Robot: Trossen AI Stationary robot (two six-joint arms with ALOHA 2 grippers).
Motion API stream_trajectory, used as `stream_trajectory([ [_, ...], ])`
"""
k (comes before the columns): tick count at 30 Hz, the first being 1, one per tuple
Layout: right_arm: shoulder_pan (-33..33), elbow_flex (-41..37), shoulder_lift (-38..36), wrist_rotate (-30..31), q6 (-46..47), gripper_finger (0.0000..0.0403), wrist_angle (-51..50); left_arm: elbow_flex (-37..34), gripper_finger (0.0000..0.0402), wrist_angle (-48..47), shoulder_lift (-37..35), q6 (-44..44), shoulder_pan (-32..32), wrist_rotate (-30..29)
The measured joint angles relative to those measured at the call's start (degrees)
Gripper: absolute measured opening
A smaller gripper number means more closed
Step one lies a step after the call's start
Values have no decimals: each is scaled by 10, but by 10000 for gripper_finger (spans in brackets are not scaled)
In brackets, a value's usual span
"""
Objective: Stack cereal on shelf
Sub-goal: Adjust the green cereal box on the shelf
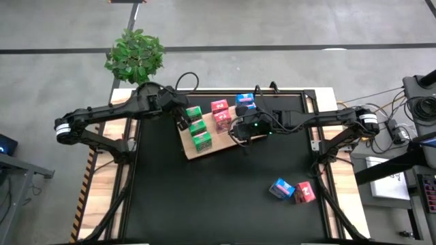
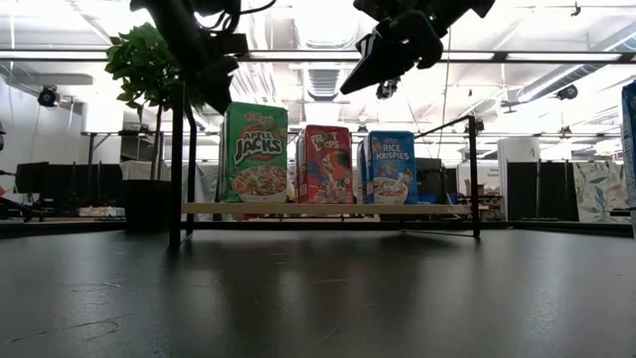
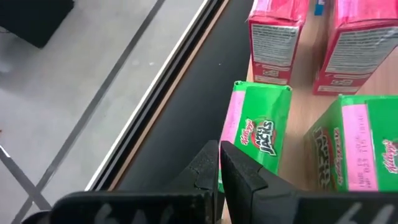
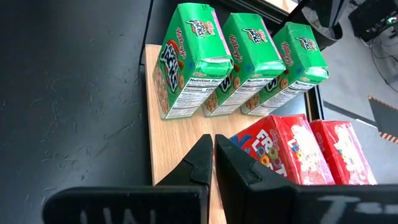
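Light-wood rectangular board (the shelf) (image 1: 204, 148) stands raised on black legs above the black tabletop (image 1: 218, 197), far-centre, turned at a slight angle.

On it: three green Apple Jacks cereal boxes (image 1: 197, 127) upright in a row along the left side, two pink-red Froot Loops cereal boxes (image 1: 221, 113) in a row just right of them, then two blue Rice Krispies cereal boxes (image 1: 244, 103) at the board's far-right end, one partly hidden under the right arm. In the low view one box of each colour faces the camera, green (image 2: 253, 152), red (image 2: 325, 164), blue (image 2: 389, 167), side by side, rest lined up behind.

Off the board: one blue box (image 1: 281, 188) and one pink-red box (image 1: 305, 192) lying just beside each other on the tabletop, near-right, well apart from the shelf.

Left pincer (image 1: 182, 122) clenched, nothing in it, hanging above the left edge of the board just beside the green row; fingers (image 3: 239, 177) pressed together.

Right pincer (image 1: 240, 131) clenched too, holding nothing, over the right part of the board beside the red row; its wrist view looks across red boxes to the green ones.

Potted green plant (image 1: 134, 54) stands beyond the tabletop's far-left corner.
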Motion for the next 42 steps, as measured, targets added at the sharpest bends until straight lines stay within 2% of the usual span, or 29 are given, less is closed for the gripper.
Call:
stream_trajectory([
  [6,0,0,0,0,0,9,0,0,0,-17,2,18,5,-49],
  [19,0,0,0,0,1,9,-1,2,0,-25,52,24,8,-45],
  [23,0,0,0,0,2,9,0,12,0,-38,52,17,6,-39],
  [29,0,0,0,0,2,9,-1,30,0,-54,52,-1,6,3],
  [42,0,-1,0,1,12,9,3,30,0,-63,51,-17,5,0],
])
